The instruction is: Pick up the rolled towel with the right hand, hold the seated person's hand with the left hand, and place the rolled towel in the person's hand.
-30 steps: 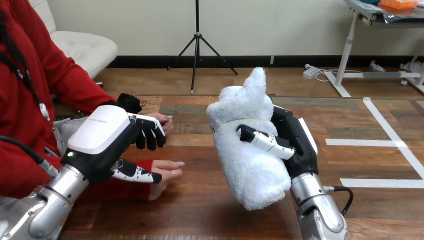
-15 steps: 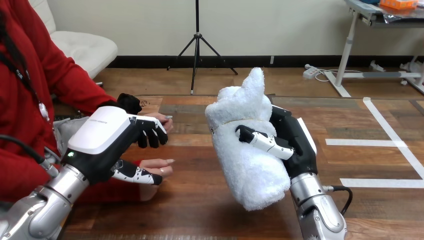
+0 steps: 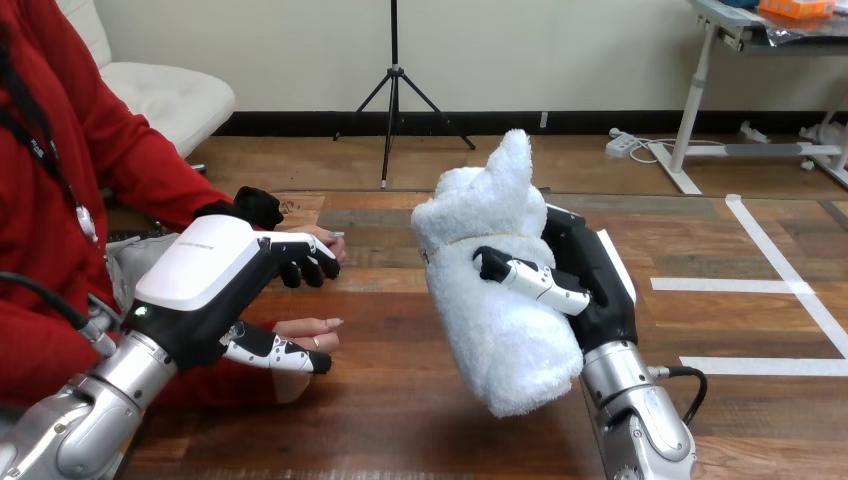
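At the left, the person's hand (image 3: pixel 300 328) lies low on the counter (image 3: pixel 400 410), its fingertips pointing right. The robot's left hand (image 3: pixel 200 265) arches over it from the near side. Its fingers (image 3: pixel 305 262) are half bent and hang above, with bare wood showing between them and the person's hand. Its thumb (image 3: pixel 280 353) crosses in front of the person's knuckles, and I cannot tell whether it touches them. The left hand is therefore not clasped on anything yet, and holding the person's hand looks like the step in progress.

To the right, well apart from both, the rolled towel (image 3: pixel 500 340) hangs clear of the counter. It stands roughly upright and leans a little, with a loose peak at its top. The right hand (image 3: pixel 598 300) grips it firmly, palm behind the roll and thumb pressed across its front at mid-height.

Several things could go wrong from here:
- **Clasp:** If the left hand closes from this pose, the thumb and fingers may meet on the person's fingers rather than cradling the hand. They could pinch it, or slide off if the person shifts.
- **Open palm:** The person's hand seems to lie flat rather than palm up. Unless it is lifted and turned, the bulky roll has no cup to settle in and would likely tumble onto the counter.
- **Crossing over:** On its way across, the towel could brush the left hand's raised fingers.
- **Release:** The towel's floppy top suggests the roll may loosen when it is released.
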Controlling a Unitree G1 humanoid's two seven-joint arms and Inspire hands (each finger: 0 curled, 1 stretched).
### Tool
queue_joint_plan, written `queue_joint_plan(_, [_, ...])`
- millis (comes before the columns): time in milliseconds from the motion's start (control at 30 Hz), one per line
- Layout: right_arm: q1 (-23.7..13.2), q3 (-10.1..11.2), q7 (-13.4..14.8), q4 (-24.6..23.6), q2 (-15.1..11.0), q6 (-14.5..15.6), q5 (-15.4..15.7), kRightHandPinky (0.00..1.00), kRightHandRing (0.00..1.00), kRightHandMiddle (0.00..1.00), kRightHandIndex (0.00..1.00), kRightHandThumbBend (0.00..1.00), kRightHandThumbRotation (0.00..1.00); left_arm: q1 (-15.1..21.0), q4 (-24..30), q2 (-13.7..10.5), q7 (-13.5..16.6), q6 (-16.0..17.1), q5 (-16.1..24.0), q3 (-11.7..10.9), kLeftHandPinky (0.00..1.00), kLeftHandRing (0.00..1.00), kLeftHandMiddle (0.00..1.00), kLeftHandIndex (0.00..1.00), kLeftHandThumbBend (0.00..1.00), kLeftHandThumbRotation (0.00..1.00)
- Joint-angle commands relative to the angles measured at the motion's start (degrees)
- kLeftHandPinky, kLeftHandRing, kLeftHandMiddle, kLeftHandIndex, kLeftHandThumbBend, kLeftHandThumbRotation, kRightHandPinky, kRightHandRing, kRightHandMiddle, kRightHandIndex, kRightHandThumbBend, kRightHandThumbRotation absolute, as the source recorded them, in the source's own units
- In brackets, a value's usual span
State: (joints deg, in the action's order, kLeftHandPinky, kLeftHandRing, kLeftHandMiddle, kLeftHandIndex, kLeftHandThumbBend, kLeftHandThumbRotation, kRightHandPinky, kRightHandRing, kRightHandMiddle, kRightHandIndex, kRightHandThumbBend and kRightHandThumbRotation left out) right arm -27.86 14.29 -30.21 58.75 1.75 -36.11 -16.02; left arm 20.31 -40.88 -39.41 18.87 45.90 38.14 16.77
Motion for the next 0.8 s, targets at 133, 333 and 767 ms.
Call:
queue_joint_plan(133, [-4.8,0.3,-0.6,-3.8,-0.7,-1.6,-1.2,0.04,0.09,0.18,0.23,0.56,0.00,0.9,0.0,-0.8,-0.9,-1.0,-2.3,-2.4,0.58,0.60,0.64,0.67,0.99,0.29])
queue_joint_plan(333, [-4.6,0.3,-0.6,-3.8,-0.8,-1.4,-1.1,0.03,0.09,0.18,0.23,0.56,0.00,0.6,-0.6,-1.4,-1.2,-1.2,-2.4,-2.3,0.60,0.61,0.65,0.69,1.00,0.31])
queue_joint_plan(767, [-4.4,0.4,-0.9,-4.1,-0.8,-1.1,-1.4,0.04,0.09,0.19,0.24,0.56,0.00,0.3,-1.8,-2.3,-1.2,-1.6,-2.2,-2.0,0.62,0.66,0.71,0.75,1.00,0.37])
